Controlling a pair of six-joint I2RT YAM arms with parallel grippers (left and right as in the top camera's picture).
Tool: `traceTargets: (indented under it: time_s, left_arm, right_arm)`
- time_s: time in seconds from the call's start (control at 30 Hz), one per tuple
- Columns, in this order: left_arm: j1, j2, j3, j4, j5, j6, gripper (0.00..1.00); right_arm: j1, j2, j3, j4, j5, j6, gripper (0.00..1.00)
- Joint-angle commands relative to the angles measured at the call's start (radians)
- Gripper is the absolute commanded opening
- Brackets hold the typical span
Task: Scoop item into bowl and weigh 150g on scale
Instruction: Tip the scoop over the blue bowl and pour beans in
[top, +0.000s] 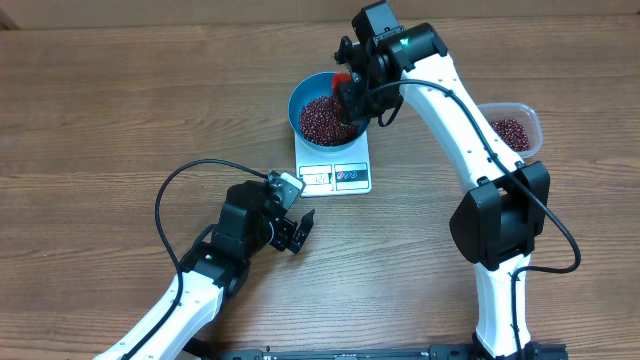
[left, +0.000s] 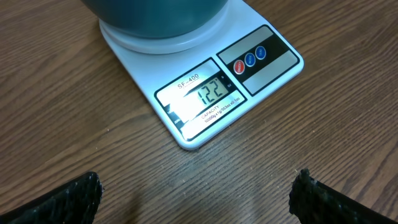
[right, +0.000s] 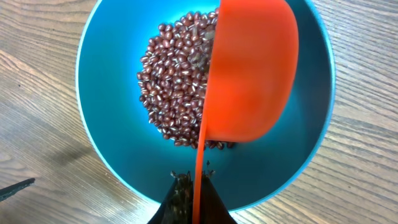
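Observation:
The teal-blue bowl (top: 325, 112) stands on the white scale (top: 350, 172) and holds a heap of dark red beans (top: 322, 120) (right: 176, 93). My right gripper (top: 350, 85) (right: 196, 180) is shut on the thin handle of an orange scoop (right: 249, 74), which is tipped on its side over the bowl (right: 112, 143). My left gripper (top: 297, 232) (left: 196, 196) hovers open over bare wood, just in front of the scale (left: 205, 99), with nothing between its fingers. The scale's display (left: 211, 92) reads 122.
A clear plastic tub (top: 512, 130) with more beans sits at the right, partly behind the right arm. A black cable loops over the table left of the left arm (top: 165, 200).

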Motion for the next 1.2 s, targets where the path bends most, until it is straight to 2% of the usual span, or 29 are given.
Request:
traceTargets:
  time_s: [0.0,0.27,0.83,1.17]
  left_arm:
    - [0.0,0.007,-0.001,0.003,0.003,-0.015,0.99]
    - [0.0,0.007,-0.001,0.003,0.003,-0.015,1.0]
    - [0.0,0.007,-0.001,0.003,0.003,-0.015,0.99]
    - [0.0,0.007,-0.001,0.003,0.003,-0.015,1.0]
  right_arm:
    - [0.002,-0.051,0.035,0.0,0.017,0.003,0.04]
    - [0.002,-0.051,0.035,-0.01,0.005,-0.003,0.04]
    - [-0.073,-0.051,0.035,-0.039,-0.236,-0.081,0.04]
    - [-0.085,-0.051,0.035,-0.046,-0.239,-0.084,0.04]
